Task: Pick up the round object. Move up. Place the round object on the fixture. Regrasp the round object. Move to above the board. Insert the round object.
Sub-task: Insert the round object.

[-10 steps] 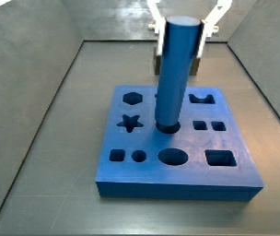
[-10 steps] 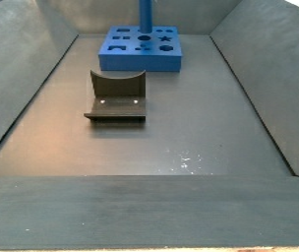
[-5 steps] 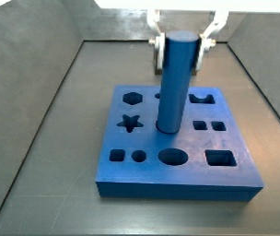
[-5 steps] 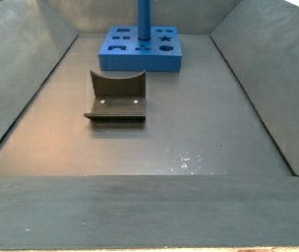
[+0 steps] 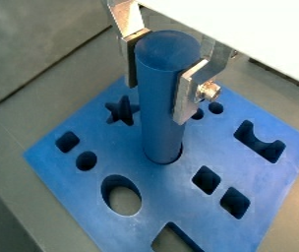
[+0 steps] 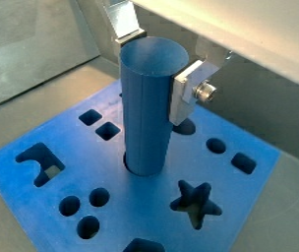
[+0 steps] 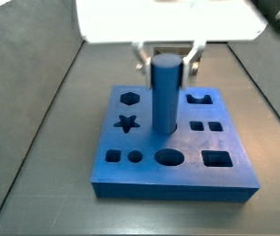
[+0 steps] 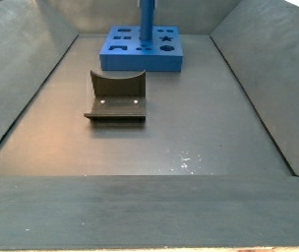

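The round object, a blue cylinder peg (image 7: 166,92), stands upright with its lower end in a round hole in the middle of the blue board (image 7: 173,180). My gripper (image 7: 168,57) is shut on the peg's upper end. In both wrist views the silver fingers (image 5: 187,91) (image 6: 188,89) press the peg (image 5: 161,98) (image 6: 149,108) from both sides above the board (image 5: 165,197) (image 6: 251,212). In a side view the peg (image 8: 147,15) rises from the board (image 8: 139,61) at the far end. The fixture (image 8: 117,96) stands empty in front of the board.
The board has other open holes: a star (image 7: 128,123), a hexagon (image 7: 130,97), a large oval (image 7: 169,159) and squares (image 7: 220,160). Grey sloping walls (image 8: 21,89) enclose the dark floor on all sides.
The gripper has come down with the peg. The peg's lower end has sunk from above the board into the middle hole, so less of it shows.
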You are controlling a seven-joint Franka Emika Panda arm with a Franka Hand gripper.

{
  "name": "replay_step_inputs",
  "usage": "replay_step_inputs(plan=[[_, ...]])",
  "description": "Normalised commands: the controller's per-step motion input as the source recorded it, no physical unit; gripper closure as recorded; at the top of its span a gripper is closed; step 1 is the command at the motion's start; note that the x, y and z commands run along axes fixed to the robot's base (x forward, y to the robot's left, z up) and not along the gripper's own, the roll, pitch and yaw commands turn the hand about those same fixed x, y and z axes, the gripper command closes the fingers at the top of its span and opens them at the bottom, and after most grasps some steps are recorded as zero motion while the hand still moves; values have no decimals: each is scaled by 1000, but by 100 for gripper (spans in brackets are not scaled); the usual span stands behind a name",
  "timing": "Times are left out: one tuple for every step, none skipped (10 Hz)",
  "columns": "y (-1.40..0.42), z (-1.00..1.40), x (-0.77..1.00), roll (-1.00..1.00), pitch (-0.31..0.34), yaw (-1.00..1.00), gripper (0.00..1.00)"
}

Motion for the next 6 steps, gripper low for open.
replay_step_inputs(plan=[[-297, -440, -71, 299, -277, 43, 100], [-223, -549, 0, 230, -253, 3, 100], [-169, -620, 183, 177, -156, 0, 100], [-14, -566, 371, 0, -77, 0, 100], [66, -320, 409, -117, 0, -146, 100], [6, -66, 297, -33, 66, -106, 100]])
